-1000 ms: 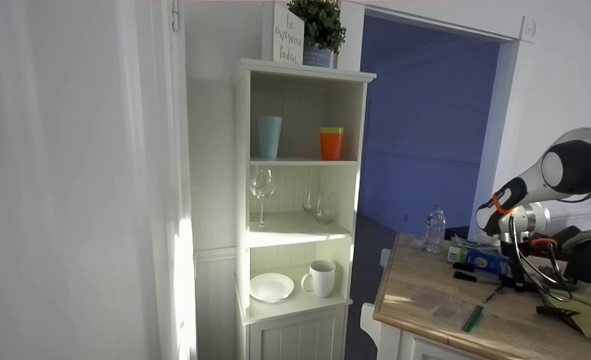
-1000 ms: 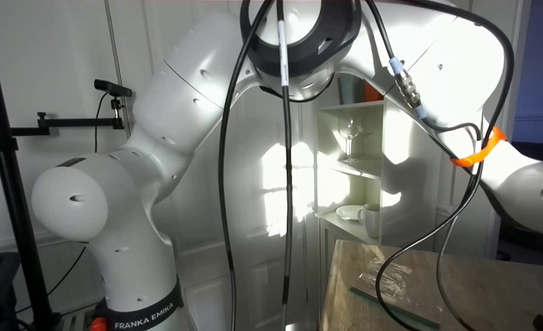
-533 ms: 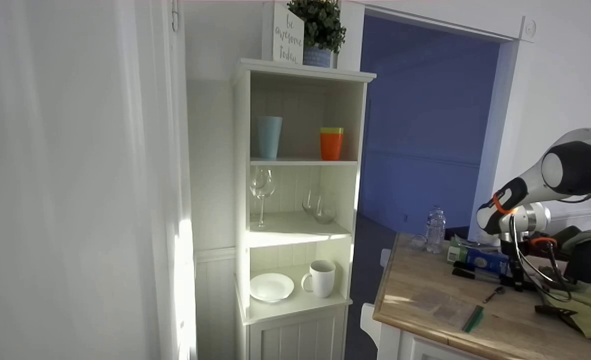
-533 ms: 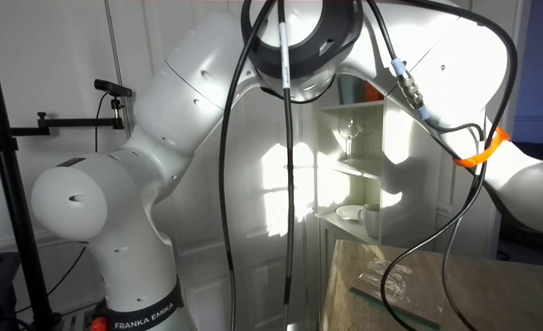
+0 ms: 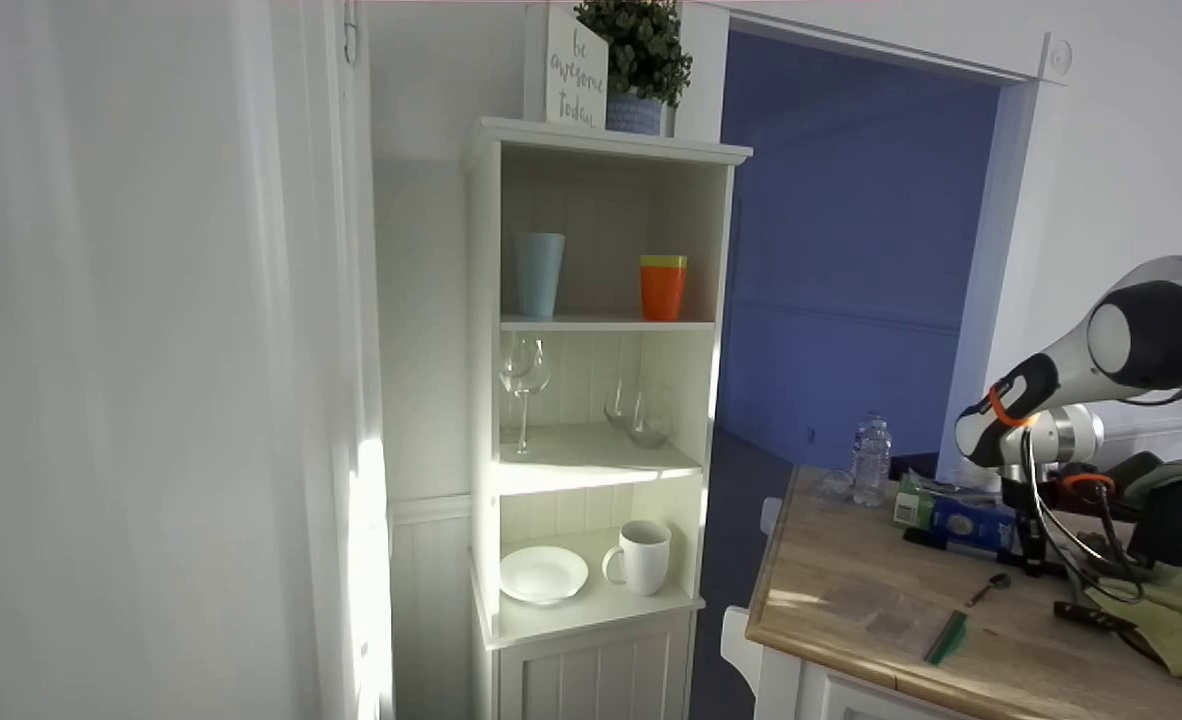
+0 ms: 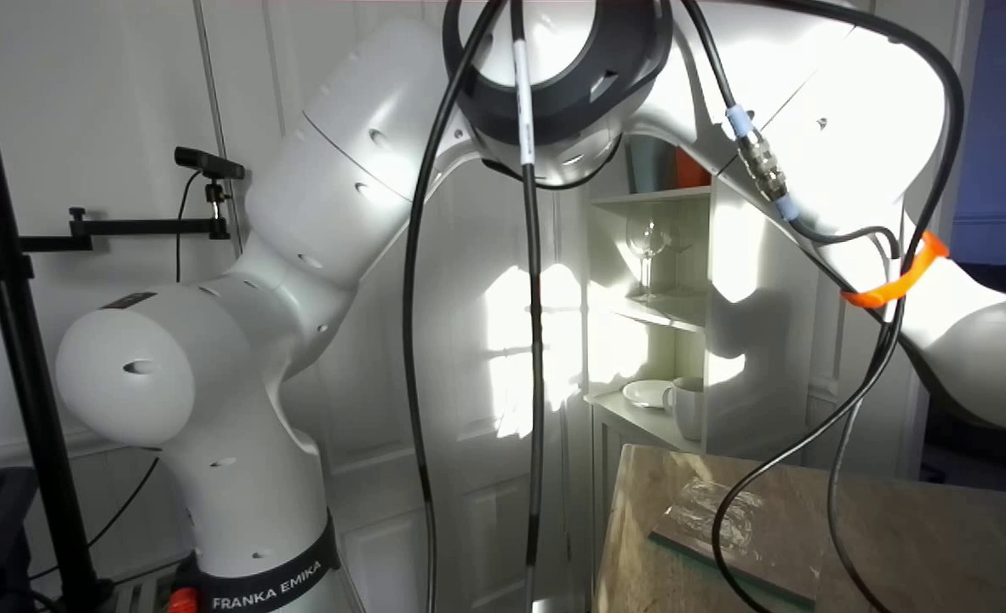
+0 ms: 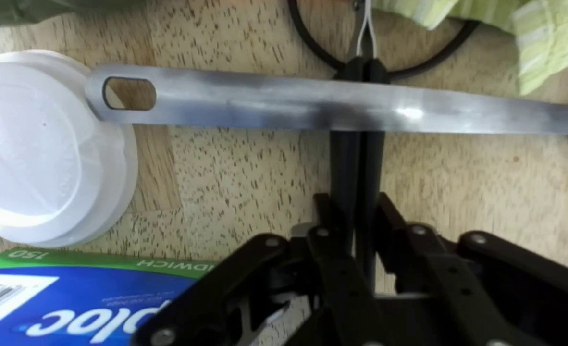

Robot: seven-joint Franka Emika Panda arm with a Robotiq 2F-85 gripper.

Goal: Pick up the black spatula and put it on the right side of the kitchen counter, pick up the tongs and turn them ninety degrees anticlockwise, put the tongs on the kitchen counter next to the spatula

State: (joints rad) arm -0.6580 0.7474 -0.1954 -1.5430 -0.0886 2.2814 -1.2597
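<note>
Gripper (image 7: 355, 202): in the wrist view we see it clenched on the tongs (image 7: 345, 158), its fingers (image 7: 388, 211) pressed against the outer sides of the two black grips, which lie close together.
Tongs' place: on the kitchen counter (image 5: 851, 550); in an exterior view we make out their black tip end just in front of the Ziploc sandwich-bag box (image 5: 971, 522).
Black spatula (image 5: 1091, 615): also on the counter, its dark end near the pale green cloth (image 5: 1176, 620); whether those two touch we cannot tell.
Spatula's steel handle (image 7: 245, 98): it passes over the tongs' grips, nearly square to them, and its holed end overlaps the white plastic lid (image 7: 29, 144) in the wrist view.
Small spoon (image 5: 998, 580): we find it between the tongs and a clear zip bag (image 5: 891, 612) with a green edge.
Plastic bottle (image 5: 871, 460): upright on the counter, near the Ziploc box and well apart from the spatula.
Tall white cabinet (image 5: 616, 140): on its upper shelf we see a pale blue tumbler (image 5: 539, 275) and an orange tumbler (image 5: 662, 290); on its lower shelf, a white plate (image 5: 543, 575) beside a white mug (image 5: 643, 557).
Franka arm (image 6: 341, 162): in both exterior views; an orange band (image 6: 873, 298) circles it, and black cables (image 6: 534, 298) hang from it.
</note>
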